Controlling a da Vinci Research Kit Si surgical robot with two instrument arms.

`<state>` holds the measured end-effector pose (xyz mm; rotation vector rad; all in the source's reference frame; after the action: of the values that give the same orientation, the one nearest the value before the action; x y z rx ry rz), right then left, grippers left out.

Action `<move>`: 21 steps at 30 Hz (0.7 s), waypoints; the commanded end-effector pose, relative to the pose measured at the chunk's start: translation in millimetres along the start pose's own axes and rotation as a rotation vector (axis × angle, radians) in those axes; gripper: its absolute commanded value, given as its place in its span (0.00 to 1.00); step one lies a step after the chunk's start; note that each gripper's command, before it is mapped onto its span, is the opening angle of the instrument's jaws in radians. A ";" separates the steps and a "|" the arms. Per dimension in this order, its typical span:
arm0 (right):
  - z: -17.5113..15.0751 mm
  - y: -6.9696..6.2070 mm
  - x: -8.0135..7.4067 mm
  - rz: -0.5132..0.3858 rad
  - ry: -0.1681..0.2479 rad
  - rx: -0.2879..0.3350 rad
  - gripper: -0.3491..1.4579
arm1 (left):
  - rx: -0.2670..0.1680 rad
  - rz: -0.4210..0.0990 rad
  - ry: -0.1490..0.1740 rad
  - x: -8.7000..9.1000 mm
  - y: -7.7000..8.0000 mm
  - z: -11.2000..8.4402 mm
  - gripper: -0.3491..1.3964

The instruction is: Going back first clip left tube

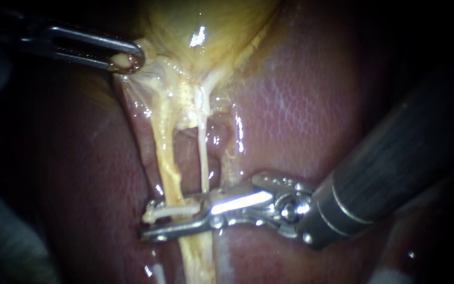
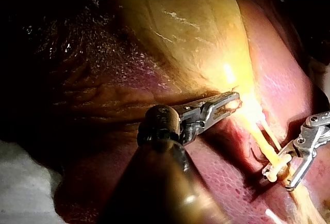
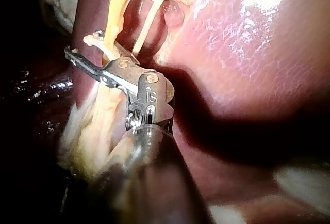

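The left tube (image 1: pixel 166 158) is a thick yellow strand running down from the gallbladder (image 1: pixel 206 31). A white clip (image 1: pixel 170 211) lies across it low down. My right instrument (image 1: pixel 147 224) comes in from the right, its jaws open and straddling the left tube at the clip. The upper jaw lies along the clip and the lower jaw stands apart below it. In the right wrist view the clip (image 3: pixel 95 39) shows between those jaws (image 3: pixel 90 53). My left instrument (image 1: pixel 127 60) is shut on gallbladder tissue at the upper left and holds it up.
A thin pale right tube (image 1: pixel 204 152) runs close beside the left tube, just above the right instrument's jaws. Pink liver (image 1: pixel 300 105) lies around and behind both tubes. White gauze (image 1: pixel 390 276) shows at the lower edge.
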<state>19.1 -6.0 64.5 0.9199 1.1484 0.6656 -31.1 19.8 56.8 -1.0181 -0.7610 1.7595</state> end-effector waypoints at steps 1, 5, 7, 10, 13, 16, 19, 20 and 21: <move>-0.3 0.4 0.0 -0.021 -0.006 -0.024 0.46 | 0.000 0.000 0.000 0.0 0.0 0.0 0.00; -1.5 0.8 0.5 -0.088 -0.005 -0.090 0.46 | 0.000 0.000 0.000 0.0 0.0 0.0 0.00; -1.9 0.6 0.6 -0.124 -0.014 -0.114 0.46 | 0.000 0.000 0.000 0.0 0.0 0.0 0.00; -2.7 0.0 1.1 -0.196 -0.030 -0.139 0.47 | 0.000 0.000 -0.001 0.0 0.0 -0.1 0.00; -4.0 -0.9 1.6 -0.279 -0.055 -0.155 0.47 | 0.000 0.000 -0.001 0.0 0.0 -0.1 0.00; -6.5 -2.3 2.4 -0.412 -0.093 -0.160 0.47 | -0.001 0.000 -0.001 0.0 0.0 -0.1 0.00; -9.6 -3.9 3.6 -0.494 -0.134 -0.167 0.47 | -0.001 0.000 -0.001 0.0 0.0 -0.1 0.00; -10.6 -4.4 3.9 -0.517 -0.148 -0.169 0.47 | -0.001 0.000 -0.001 0.0 0.0 -0.1 0.00; -11.8 -4.9 4.3 -0.545 -0.168 -0.170 0.47 | -0.001 0.000 -0.001 0.0 0.0 -0.1 0.00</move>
<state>8.4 -1.3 56.1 0.4601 1.0982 0.2128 -31.0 19.8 56.8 -1.0182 -0.7613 1.7600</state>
